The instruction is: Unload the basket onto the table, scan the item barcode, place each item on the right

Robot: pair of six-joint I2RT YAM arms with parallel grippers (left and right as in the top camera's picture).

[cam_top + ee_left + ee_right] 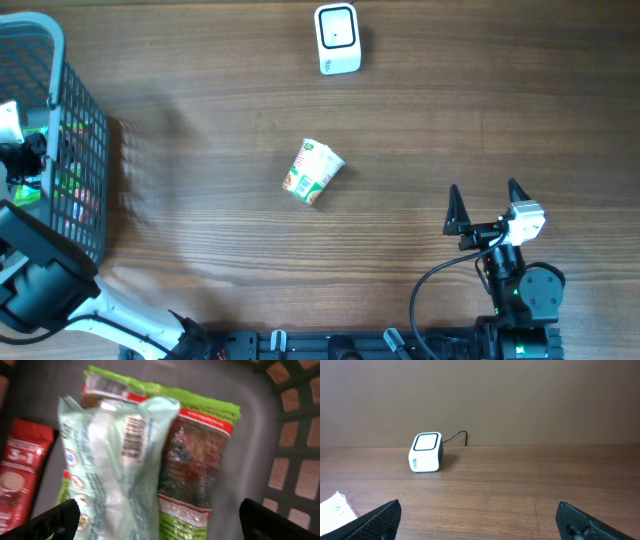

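Observation:
My left gripper (160, 519) hangs open inside the basket (62, 95), just above a pale green packet (107, 460) whose barcode (132, 435) faces up. That packet lies on a green and red packet (197, 460). Neither finger touches a packet. Another pale green and white packet (313, 172) lies on the wooden table's middle, seen at the lower left edge of the right wrist view as well (335, 507). The white barcode scanner (337, 38) stands at the far edge of the table. My right gripper (484, 195) is open and holds nothing, low at the near right, facing the scanner (425, 452).
A red 3-in-1 sachet (17, 475) lies at the left of the basket floor. The basket's dark lattice wall (295, 435) rises close on the right of my left gripper. The scanner's black cable (456, 436) trails behind it.

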